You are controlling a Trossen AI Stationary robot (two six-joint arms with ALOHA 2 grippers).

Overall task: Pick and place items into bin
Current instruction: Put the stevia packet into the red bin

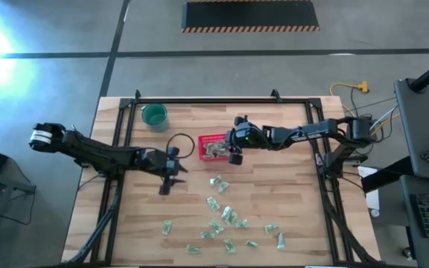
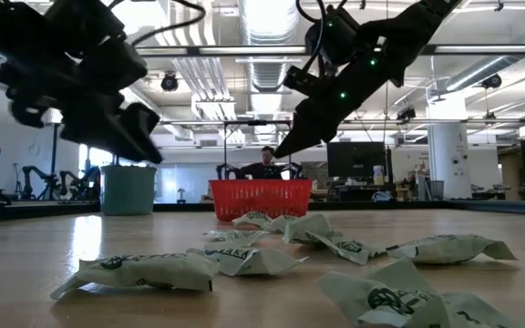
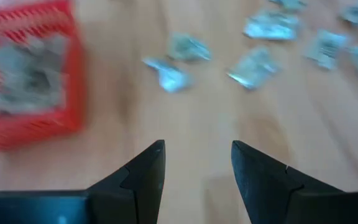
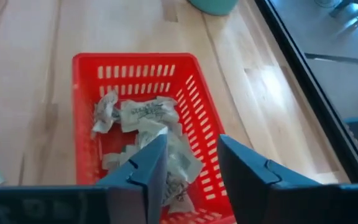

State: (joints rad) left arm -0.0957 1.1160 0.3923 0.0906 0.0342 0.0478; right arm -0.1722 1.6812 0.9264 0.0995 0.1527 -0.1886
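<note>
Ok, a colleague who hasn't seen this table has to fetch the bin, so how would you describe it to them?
On the wooden table, look toward the far edge, right of the round teal-green cup. There sits a small rectangular red plastic basket with mesh-like sides, under the right gripper. It is the only red container, and pale green-and-white wrapped packets already lie inside.

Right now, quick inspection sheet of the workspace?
Surface: wooden table, black frame along its edges.
Job's things: red basket holds several packets; many loose packets are scattered on the near half of the table.
Clutter: teal cup at the far left of the table.
Grippers: left gripper open, empty, over bare wood left of the basket; right gripper open, empty, above the basket.
Cables: yellow cable on the floor beyond the table's right corner.
Surroundings: a person sits behind the table.
</note>
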